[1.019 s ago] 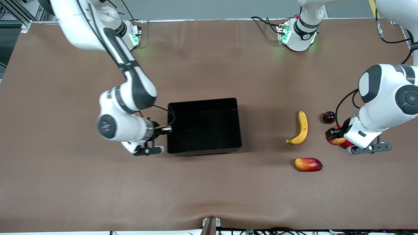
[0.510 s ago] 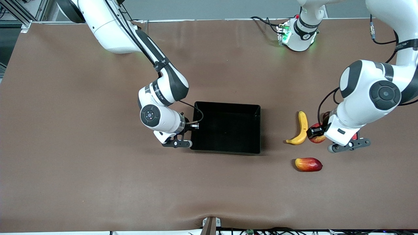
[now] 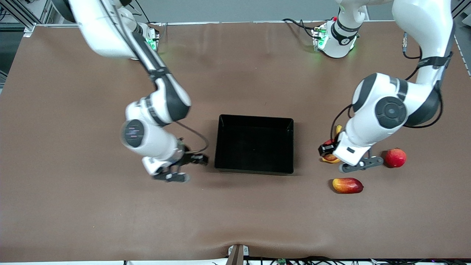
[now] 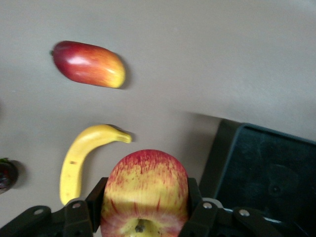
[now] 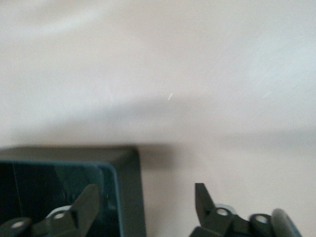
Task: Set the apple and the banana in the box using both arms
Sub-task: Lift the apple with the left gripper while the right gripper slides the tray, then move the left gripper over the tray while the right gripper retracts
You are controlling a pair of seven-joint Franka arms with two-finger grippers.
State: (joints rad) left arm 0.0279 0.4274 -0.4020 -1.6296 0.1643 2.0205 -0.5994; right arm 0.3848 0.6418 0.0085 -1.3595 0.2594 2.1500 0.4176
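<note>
My left gripper (image 3: 327, 151) is shut on the red and yellow apple (image 3: 332, 157) and holds it in the air over the banana (image 3: 337, 129), which my arm mostly hides there. In the left wrist view the apple (image 4: 143, 190) sits between both fingers (image 4: 195, 202), with the yellow banana (image 4: 81, 158) lying on the table below and the black box (image 4: 266, 182) beside it. The box (image 3: 254, 167) stands mid-table. My right gripper (image 3: 195, 160) is open and empty, beside the box wall at the right arm's end; the box corner (image 5: 126, 187) shows in its wrist view.
A pinkish-red round fruit (image 3: 395, 157) lies toward the left arm's end. A red-yellow mango-like fruit (image 3: 347, 185) lies nearer the front camera than the banana, also in the left wrist view (image 4: 89, 64). A dark small fruit (image 4: 5, 175) lies by the banana.
The box slid toward the left arm's end with my right gripper on its wall; that gripper has since let go and pulled back. My left gripper carried the apple toward the box, uncovering the pinkish-red fruit.
</note>
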